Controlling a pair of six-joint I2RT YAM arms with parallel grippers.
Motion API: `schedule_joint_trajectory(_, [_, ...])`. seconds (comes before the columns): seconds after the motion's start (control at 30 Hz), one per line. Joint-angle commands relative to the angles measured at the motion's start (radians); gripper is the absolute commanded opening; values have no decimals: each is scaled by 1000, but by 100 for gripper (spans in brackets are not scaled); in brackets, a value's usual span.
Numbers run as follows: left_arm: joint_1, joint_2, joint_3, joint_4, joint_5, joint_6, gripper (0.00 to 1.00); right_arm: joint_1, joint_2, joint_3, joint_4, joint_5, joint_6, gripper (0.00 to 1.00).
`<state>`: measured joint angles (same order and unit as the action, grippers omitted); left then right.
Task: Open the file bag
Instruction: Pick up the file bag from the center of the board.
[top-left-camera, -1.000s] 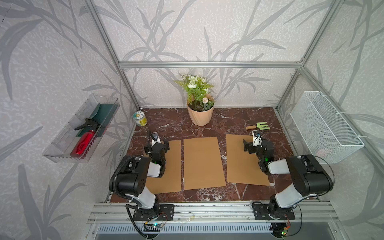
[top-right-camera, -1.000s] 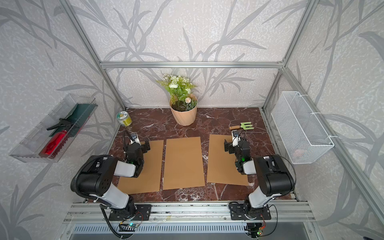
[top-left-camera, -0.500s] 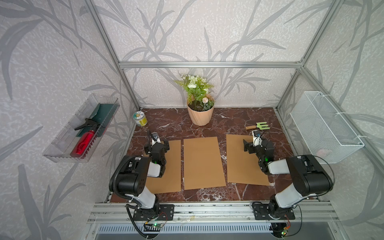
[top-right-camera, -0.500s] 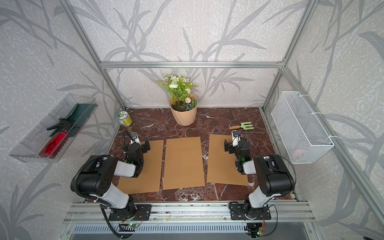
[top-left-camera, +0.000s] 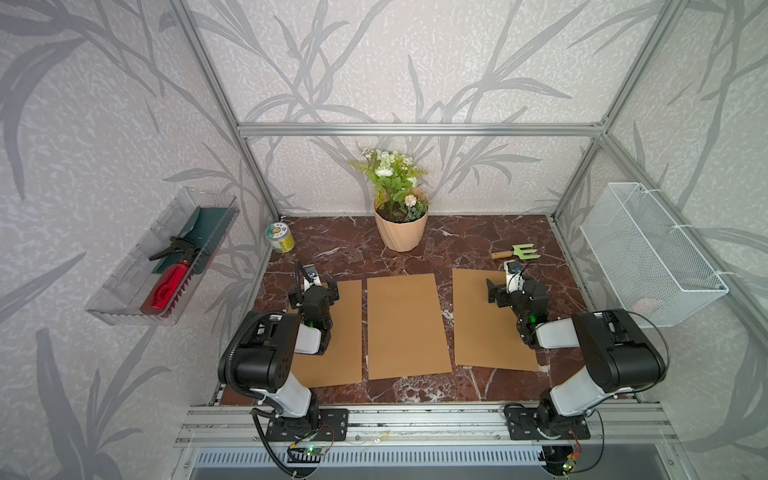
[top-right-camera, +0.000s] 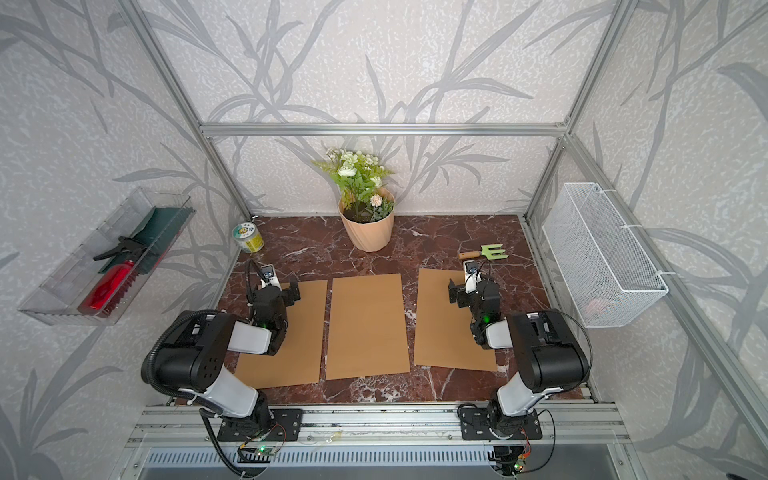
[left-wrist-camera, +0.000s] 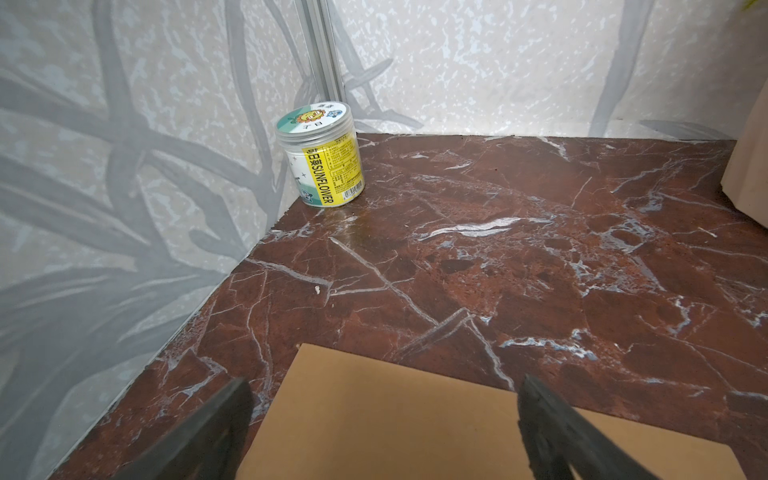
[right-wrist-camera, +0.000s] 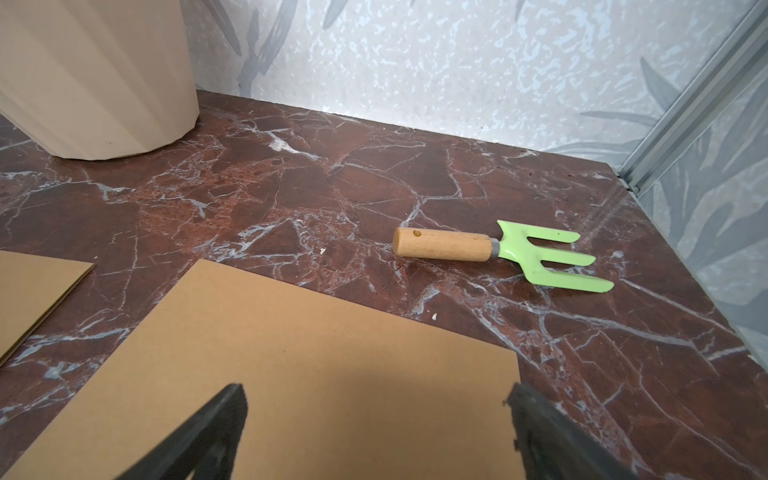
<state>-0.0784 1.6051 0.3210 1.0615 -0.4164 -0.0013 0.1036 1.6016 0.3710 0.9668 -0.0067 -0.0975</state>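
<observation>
Three flat, matte rectangles of brown kraft paper lie side by side on the glossy red-brown marble tabletop (top-left-camera: 345, 249), all nearer the arm bases than the ribbed, peach-coloured flowerpot (top-left-camera: 401, 230): the middle file bag (top-left-camera: 405, 324) straight in front of the flowerpot, the left file bag (top-left-camera: 340, 332) and the right file bag (top-left-camera: 482, 320) flanking it with narrow strips of marble between. The left gripper (top-left-camera: 312, 296) hangs over the far end of the left file bag with its dark jaws spread wide and nothing between them; the right gripper (top-left-camera: 515, 291) hangs likewise, wide apart and empty, over the far end of the right file bag. Left of the flowerpot, in the wall corner, stands a clear round plastic jar (left-wrist-camera: 320, 156); only the left wrist view lets its yellow label be read: "SUNFLOWER", beside Chinese characters and a cartoon sunflower on the lid. Right of the flowerpot lies a hand fork (right-wrist-camera: 503, 253), whose smooth wooden handle and three light green prongs show best in the right wrist view. Only the top views show the white wire basket (top-left-camera: 652, 257) on the wall to the flowerpot's right, holding something pinkish, too blurred to name, and the clear tray (top-left-camera: 124, 299) on the left wall with a red spray bottle (top-left-camera: 168, 282).
</observation>
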Motion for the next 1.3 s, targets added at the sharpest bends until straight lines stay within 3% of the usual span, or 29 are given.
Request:
schedule_joint_trajectory(0.0, [1, -18, 14, 9, 0, -5, 99, 1, -17, 5, 7, 18, 13, 99])
schedule_joint_trajectory(0.33, [0, -19, 5, 24, -2, -3, 99, 1, -16, 6, 6, 19, 16, 99])
schedule_joint_trajectory(0.47, [-2, -81, -21, 24, -14, -3, 99, 1, -42, -27, 53, 67, 27, 99])
schedule_joint_trajectory(0.57, [-4, -211, 13, -151, -40, -12, 99, 1, -164, -59, 9, 148, 59, 99])
schedule_joint_trajectory(0.63, [-2, -325, 77, -337, -52, -39, 99, 1, -269, -71, -55, 137, 61, 99])
schedule_joint_trajectory(0.73, [-1, -481, 153, -506, -23, -142, 99, 1, -426, -45, -205, 142, 135, 99])
schedule_joint_trajectory(0.8, [7, -563, 207, -646, -4, -282, 99, -1, -510, 65, -514, 148, 217, 99])
schedule_joint_trajectory(0.9, [17, -591, 279, -789, 160, -341, 99, -1, -521, 273, -932, 105, 260, 99])
schedule_joint_trajectory(1.0, [17, -547, 350, -909, 272, -408, 99, -1, -480, 413, -1195, 90, 322, 99])
schedule_joint_trajectory(1.07, [16, -510, 395, -989, 324, -447, 99, -1, -471, 441, -1258, 42, 347, 99])
schedule_joint_trajectory(1.13, [16, -495, 391, -970, 383, -472, 99, -1, -474, 447, -1291, 4, 388, 99])
schedule_joint_trajectory(1.27, [17, -510, 347, -907, 396, -588, 99, -13, -485, 431, -1326, -103, 495, 99])
